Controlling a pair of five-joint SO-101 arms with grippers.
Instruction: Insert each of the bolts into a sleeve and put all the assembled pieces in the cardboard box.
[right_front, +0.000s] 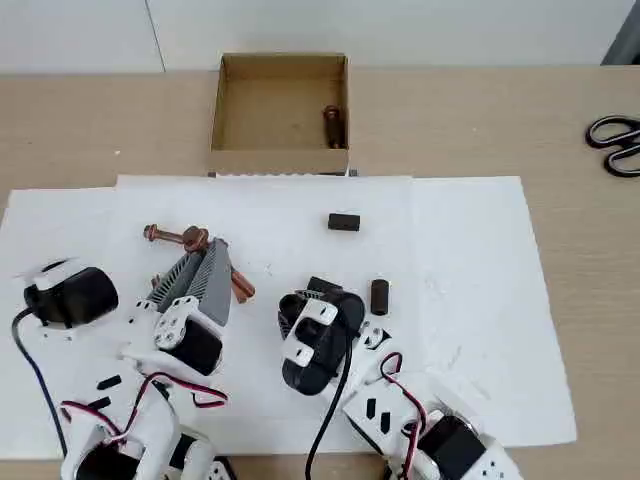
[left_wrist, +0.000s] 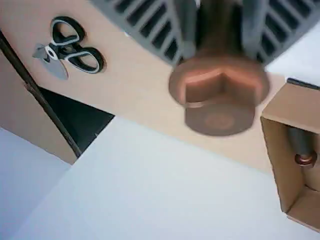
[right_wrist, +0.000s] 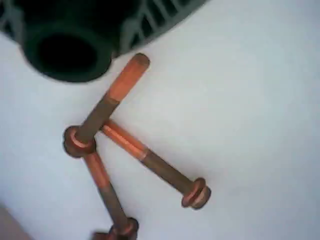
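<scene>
Your left fingers (right_front: 210, 272) are closed tight on one bolt (left_wrist: 217, 95). They sit on the near side of the cardboard box (right_front: 281, 160), a bit to its left, over the white paper (right_front: 470, 300). The bolt's head sticks out past the finger tips.

Three more bolts (right_wrist: 150, 160) lie loose on the paper, crossed over each other. They are right by those fingers, nearer to you than the box.

Inside the box, by its right wall, lies one finished piece (right_front: 333, 125). So I think one piece is done.

Your right fingers (right_wrist: 150, 17) are on the near side of the box, below its right corner. They look closed around a black sleeve (right_wrist: 65, 50), with its hole facing the loose bolts.

Three more sleeves lie loose on the paper. One (right_front: 343, 222) is just in front of the box. The others are closer to you, beside the right fingers.

Far to the right of the box, scissors (right_front: 615, 145) rest on the bare surface (right_front: 100, 120).

It looks like most of the job is left. The held bolt must go into the held sleeve, then into the box. After that you have three bolts to do, and I can count three loose sleeves.
</scene>
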